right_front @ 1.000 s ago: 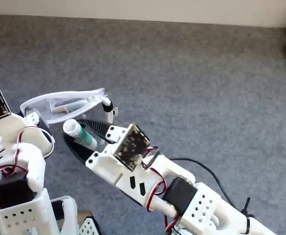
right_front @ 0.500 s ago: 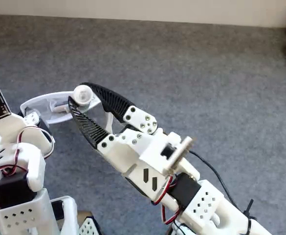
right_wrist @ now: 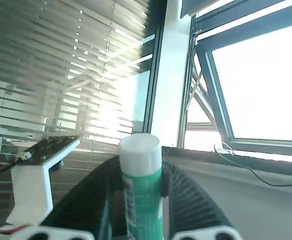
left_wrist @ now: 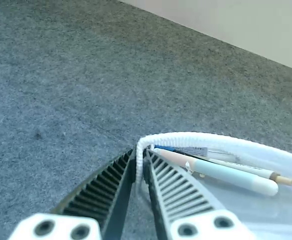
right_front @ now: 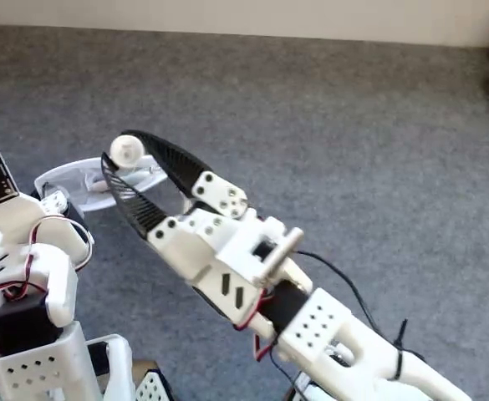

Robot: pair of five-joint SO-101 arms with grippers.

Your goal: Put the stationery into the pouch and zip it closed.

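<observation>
Leftmost, at the lower left of the high view, stands the left arm; its gripper [left_wrist: 139, 159] is pinched together on the zip edge of the clear pouch [right_front: 77, 180]. The pouch rests on grey carpet [right_front: 353, 125] with pens [left_wrist: 225, 175] inside. Just right of it, the right gripper [right_front: 114, 150] is clamped on a glue stick [right_front: 128, 151] at the pouch's right end. The stick looks light, rigid and smooth, so a mid-barrel hold suits it. The pouch seems floppy film, best held by its stiffer zip edge.

office-like room: grey carpet [right_front: 353, 125], window blinds [right_wrist: 61, 60], large window [right_wrist: 255, 75].
</observation>
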